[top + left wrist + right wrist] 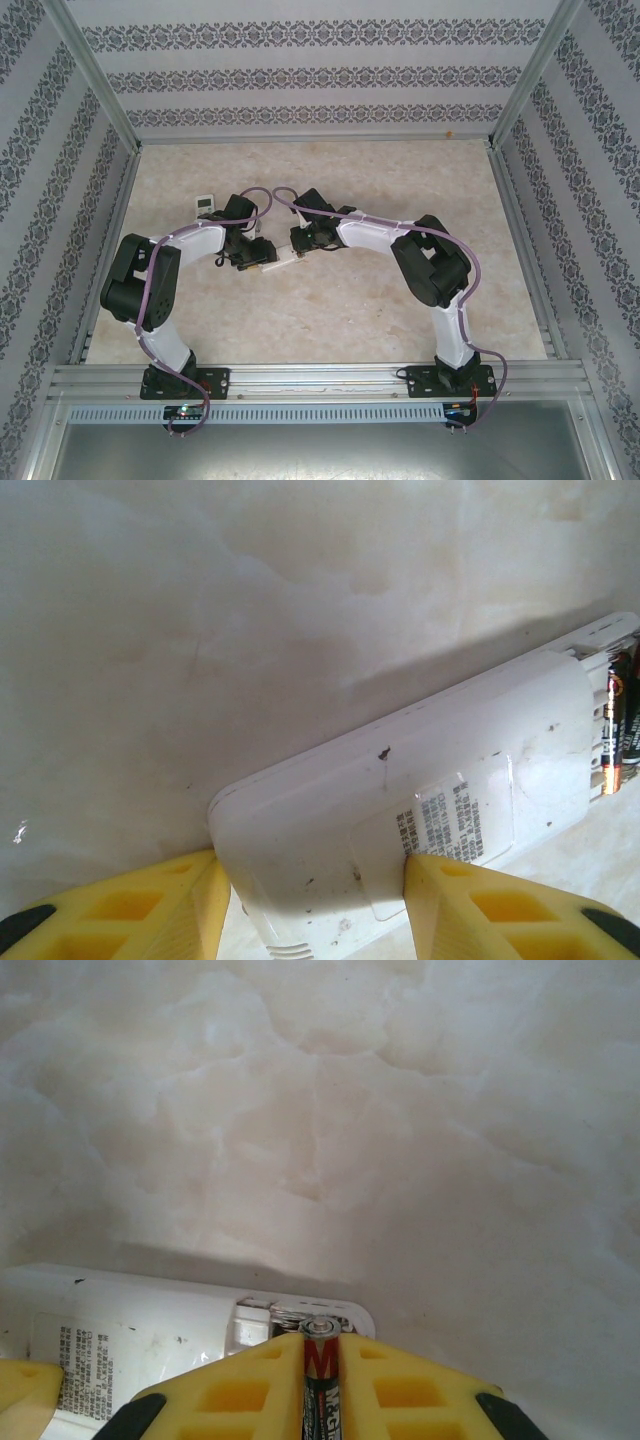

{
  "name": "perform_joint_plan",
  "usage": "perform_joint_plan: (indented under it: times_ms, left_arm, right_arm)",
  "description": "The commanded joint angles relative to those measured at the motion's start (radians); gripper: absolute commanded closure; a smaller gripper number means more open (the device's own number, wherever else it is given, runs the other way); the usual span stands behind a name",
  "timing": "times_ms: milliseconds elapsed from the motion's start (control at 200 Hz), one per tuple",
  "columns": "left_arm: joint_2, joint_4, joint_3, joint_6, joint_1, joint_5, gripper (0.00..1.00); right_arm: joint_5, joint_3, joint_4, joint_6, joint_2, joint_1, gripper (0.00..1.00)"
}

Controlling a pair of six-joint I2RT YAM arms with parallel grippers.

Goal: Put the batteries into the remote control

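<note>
Pinching the battery (321, 1400) lengthwise, the right gripper (320, 1352) is clenched on it, the metal end cap poking out just past the yellow fingertips and aimed at the open battery bay (292, 1317) of the remote control (140, 1325). We judge this cell light, rigid and smooth-skinned, apt to slide or swivel between hard pads, so a hold along its barrel near the middle, leaving the tip free, suits it best. The remote control lies label side up on the table (320, 1110), and the left gripper (315, 905) grasps it askew at a corner, one finger on the short end away from the bay and the other by a long edge. Its plastic shell looks stiff but slick, so we expect it to skid if pushed endwise. A seated battery (617, 730) already fills one slot, which narrows the room for the next one, and the spring contact seen at the bay's end will likely push back. Farther off, beyond the left arm, a small white device (207, 204) rests well clear of the work.
</note>
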Motion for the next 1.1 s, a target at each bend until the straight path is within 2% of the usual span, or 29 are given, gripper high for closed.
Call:
perform_joint_plan:
  times_ms: [0,355,644,854,999,1094]
  left_arm:
    - [0.105,0.143,-0.042,-0.006,0.006,-0.089,0.5]
    - [0.103,0.141,-0.042,-0.005,0.006,-0.093,0.5]
    - [0.094,0.147,-0.052,-0.006,0.006,-0.093,0.5]
    - [0.092,0.143,-0.047,-0.009,0.005,-0.086,0.5]
    - [0.093,0.131,-0.037,0.008,0.006,-0.106,0.5]
    - [0.099,0.099,-0.005,0.034,0.005,-0.148,0.48]
  right_arm:
    - [-0.011,0.018,-0.018,0.01,0.026,0.005,0.82]
    - [0.046,-0.028,-0.071,-0.035,0.044,0.043,0.84]
    - [0.016,-0.2,-0.073,0.03,0.021,0.067,0.86]
    - [-0.048,-0.224,-0.081,0.063,0.029,0.07,0.86]
    - [-0.091,-0.2,-0.081,0.099,-0.034,0.055,0.84]
    - [-0.074,-0.187,-0.071,0.118,-0.143,0.041,0.81]
